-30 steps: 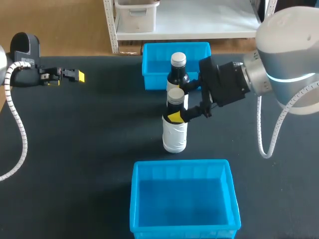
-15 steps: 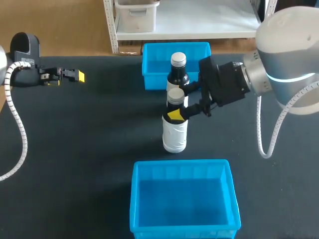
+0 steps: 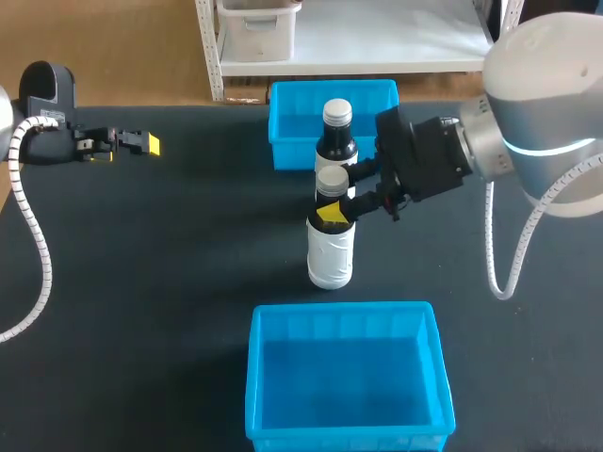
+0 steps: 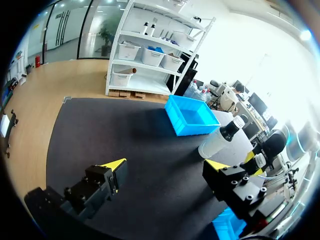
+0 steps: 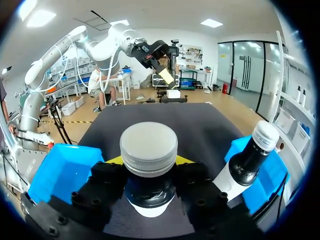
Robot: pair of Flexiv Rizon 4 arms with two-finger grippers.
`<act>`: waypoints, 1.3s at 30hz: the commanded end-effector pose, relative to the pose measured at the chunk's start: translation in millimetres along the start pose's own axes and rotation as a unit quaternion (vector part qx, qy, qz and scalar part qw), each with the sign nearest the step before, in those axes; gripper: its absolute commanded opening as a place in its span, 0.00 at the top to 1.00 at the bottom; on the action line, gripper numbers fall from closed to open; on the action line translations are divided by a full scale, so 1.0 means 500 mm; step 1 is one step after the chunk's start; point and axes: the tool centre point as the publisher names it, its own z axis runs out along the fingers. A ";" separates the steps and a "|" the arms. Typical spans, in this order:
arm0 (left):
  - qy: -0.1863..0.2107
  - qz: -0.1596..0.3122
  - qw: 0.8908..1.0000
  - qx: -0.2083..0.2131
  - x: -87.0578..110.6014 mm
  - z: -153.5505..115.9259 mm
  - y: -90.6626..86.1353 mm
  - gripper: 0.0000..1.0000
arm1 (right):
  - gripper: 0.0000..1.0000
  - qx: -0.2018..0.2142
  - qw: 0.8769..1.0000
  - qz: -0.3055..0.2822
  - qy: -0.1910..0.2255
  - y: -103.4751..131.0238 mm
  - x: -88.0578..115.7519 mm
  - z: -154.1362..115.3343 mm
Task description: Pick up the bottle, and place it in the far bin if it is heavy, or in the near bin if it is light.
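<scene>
Bottle (image 3: 330,250) stands mid-table between the far bin (image 3: 292,122) and near bin (image 3: 256,377), just in front of a dark bottle (image 3: 336,141). The right claw (image 3: 339,198) hugs its neck, likely to lift it and feel its weight.

From the left wrist, the left claw (image 4: 165,167) gapes wide and empty, out of the way.

From the right wrist, black fingers (image 5: 107,182) squeeze the neck from both sides, under the cap (image 5: 149,145).

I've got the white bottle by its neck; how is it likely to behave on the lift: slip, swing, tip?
The white bottle looks rigid, so it should not deform. The right gripper holds the narrow neck under the wider cap, which probably stops slipping. Tall and narrow, it may swing and nudge the dark bottle close behind.
</scene>
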 end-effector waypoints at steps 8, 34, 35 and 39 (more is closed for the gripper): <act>0.000 0.000 1.000 0.000 0.000 0.000 0.000 0.00 | 1.00 0.002 1.000 -0.006 -0.002 0.006 -0.006 -0.005; 0.000 0.000 1.000 0.000 0.000 0.000 0.000 0.00 | 1.00 0.041 0.999 0.000 0.005 0.015 -0.037 -0.161; 0.000 0.000 1.000 0.000 0.000 0.000 0.000 0.00 | 1.00 0.042 0.999 0.001 0.004 0.015 -0.036 -0.169; 0.000 0.000 1.000 0.000 0.000 0.000 0.000 0.00 | 1.00 0.045 0.999 0.006 0.005 0.012 -0.028 -0.203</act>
